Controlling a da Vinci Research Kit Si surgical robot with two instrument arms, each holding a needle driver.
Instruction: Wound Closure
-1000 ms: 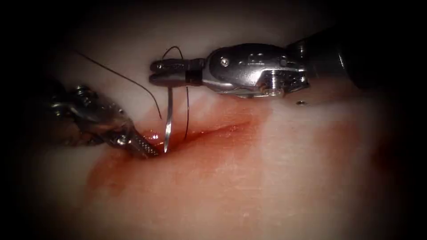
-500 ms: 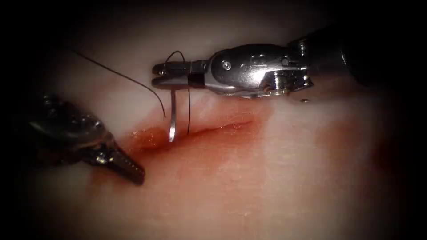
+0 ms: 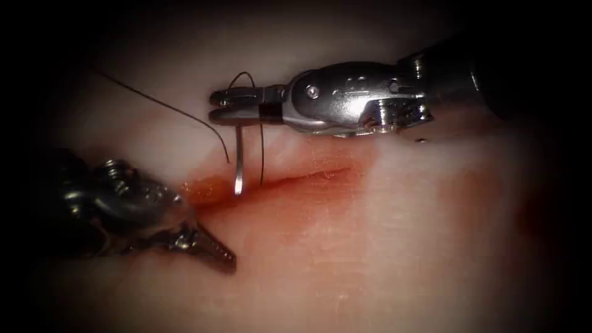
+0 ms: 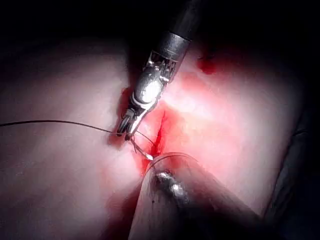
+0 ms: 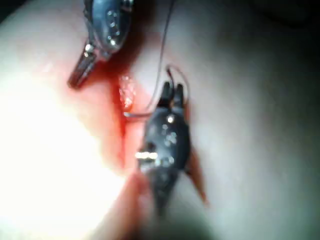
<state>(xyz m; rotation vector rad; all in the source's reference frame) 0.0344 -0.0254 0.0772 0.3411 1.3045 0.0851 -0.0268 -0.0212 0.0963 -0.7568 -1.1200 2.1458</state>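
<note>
My right tool [image 3: 216,106] comes in from the right, above the cut [image 3: 302,177], jaws shut on the upper end of the curved needle [image 3: 238,160]. The needle hangs straight down, its lower end at the cut's upper lip near the left end; I cannot tell if it touches the tissue. Dark thread [image 3: 261,154] loops over the jaws and drops to the cut. A second strand [image 3: 154,100] trails up to the left. My left tool [image 3: 226,261] lies below the cut's left end, jaws shut and holding nothing. The right wrist view shows the right tool [image 5: 172,92] on the needle [image 5: 134,114].
Red fluid [image 3: 203,188] pools at the cut's left end and stains the tissue [image 3: 382,246] below it. In the left wrist view the right tool [image 4: 128,131] sits over the cut with thread [image 4: 50,122] running off sideways.
The left tool let go beside the needle at the cut and drew back down and left, then edged right. The right tool barely moved, and the needle's lower end is still at the cut, with less of it showing.
</note>
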